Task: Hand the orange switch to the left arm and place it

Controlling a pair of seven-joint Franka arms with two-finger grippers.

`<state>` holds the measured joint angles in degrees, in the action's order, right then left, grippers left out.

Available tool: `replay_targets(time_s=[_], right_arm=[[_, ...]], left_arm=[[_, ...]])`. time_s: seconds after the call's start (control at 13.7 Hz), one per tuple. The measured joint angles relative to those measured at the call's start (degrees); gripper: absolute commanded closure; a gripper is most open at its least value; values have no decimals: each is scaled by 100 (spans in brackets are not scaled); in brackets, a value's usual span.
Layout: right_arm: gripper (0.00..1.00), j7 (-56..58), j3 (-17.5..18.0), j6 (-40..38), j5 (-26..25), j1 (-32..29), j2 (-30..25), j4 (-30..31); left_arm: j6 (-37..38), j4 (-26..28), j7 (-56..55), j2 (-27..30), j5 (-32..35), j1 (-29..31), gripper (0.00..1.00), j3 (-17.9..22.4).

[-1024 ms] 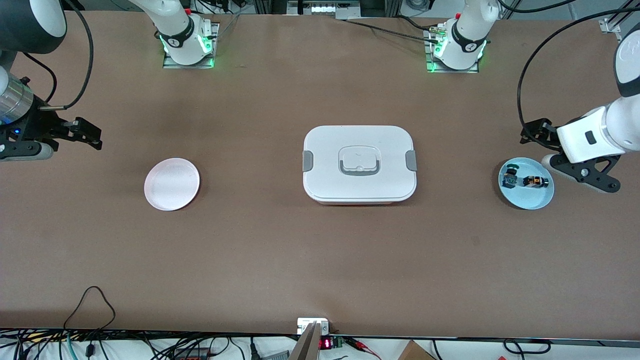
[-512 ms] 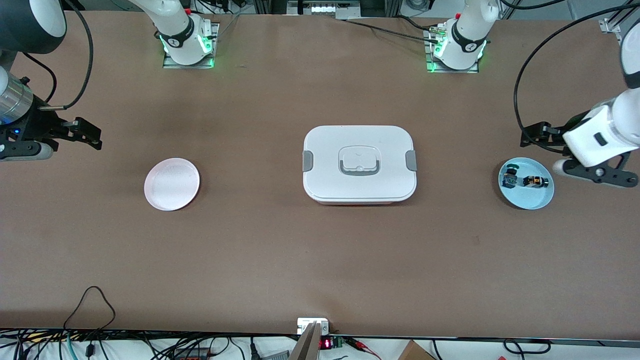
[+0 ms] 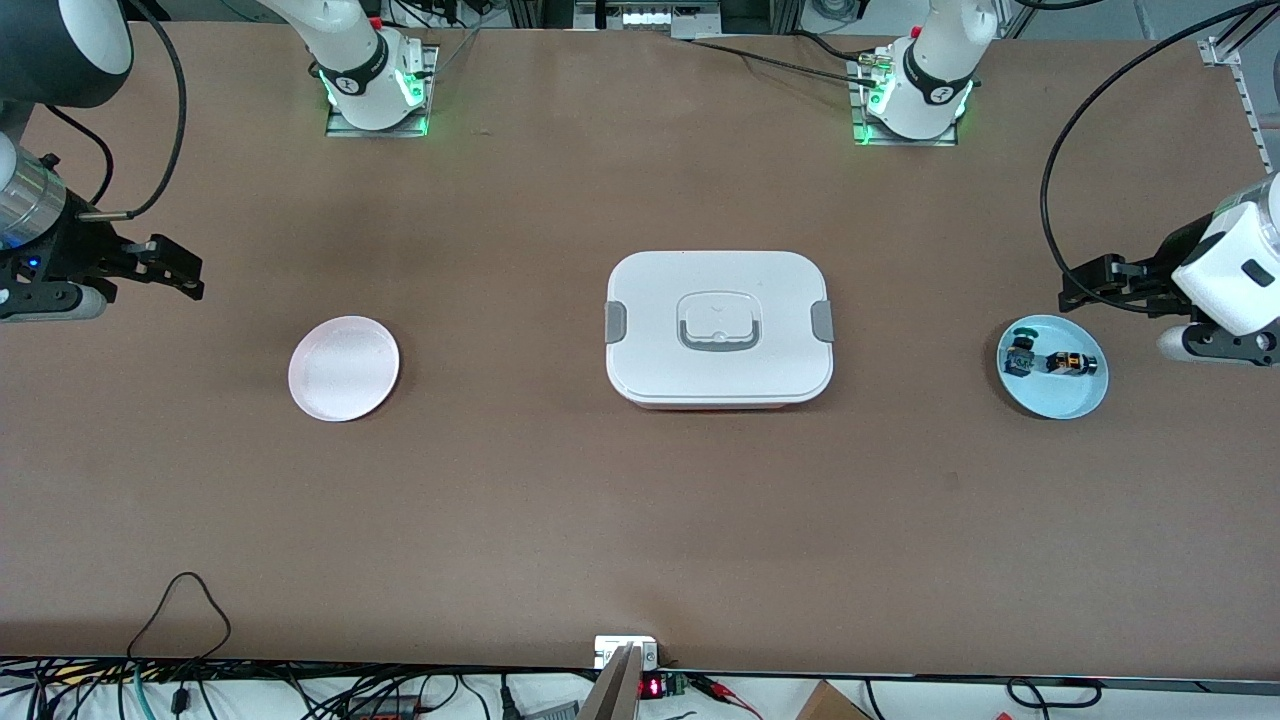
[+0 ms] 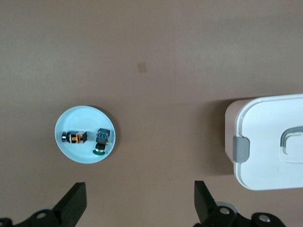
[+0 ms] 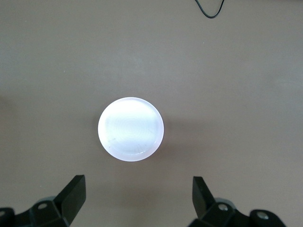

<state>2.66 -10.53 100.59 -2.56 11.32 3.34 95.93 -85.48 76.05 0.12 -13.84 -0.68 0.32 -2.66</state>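
Observation:
The orange switch [image 3: 1068,363] lies on a light-blue plate [image 3: 1056,398] at the left arm's end of the table, beside a blue switch with a green cap [image 3: 1020,355]. The left wrist view shows the orange switch [image 4: 74,137] and the plate [image 4: 85,118] too. My left gripper [image 3: 1097,284] hangs open and empty over the table beside that plate; it also shows in its wrist view [image 4: 140,205]. The white box [image 3: 718,326] stands mid-table. My right gripper [image 3: 172,268] waits open and empty near a pink plate [image 3: 343,368], and shows in its wrist view [image 5: 139,203].
The box's corner with a grey clip shows in the left wrist view [image 4: 270,142]. The pink plate [image 5: 131,128] holds nothing. Cables hang along the table's near edge [image 3: 180,600]. Bare brown tabletop lies between the plates and the box.
My left arm has swung toward the left arm's end of the table, away from the light-blue plate. The right arm and all objects have not moved.

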Motion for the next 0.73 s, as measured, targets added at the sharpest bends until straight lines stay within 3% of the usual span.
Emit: replay_targets(time_s=[0.29,0.73], right_arm=[[0,0,0,0,0,0,0,-1],[0,0,0,0,0,0,0,-2]], left_arm=[[-588,892,-2,606,0,46,0,0],[-603,1105,-13,799,0,53,0,0]])
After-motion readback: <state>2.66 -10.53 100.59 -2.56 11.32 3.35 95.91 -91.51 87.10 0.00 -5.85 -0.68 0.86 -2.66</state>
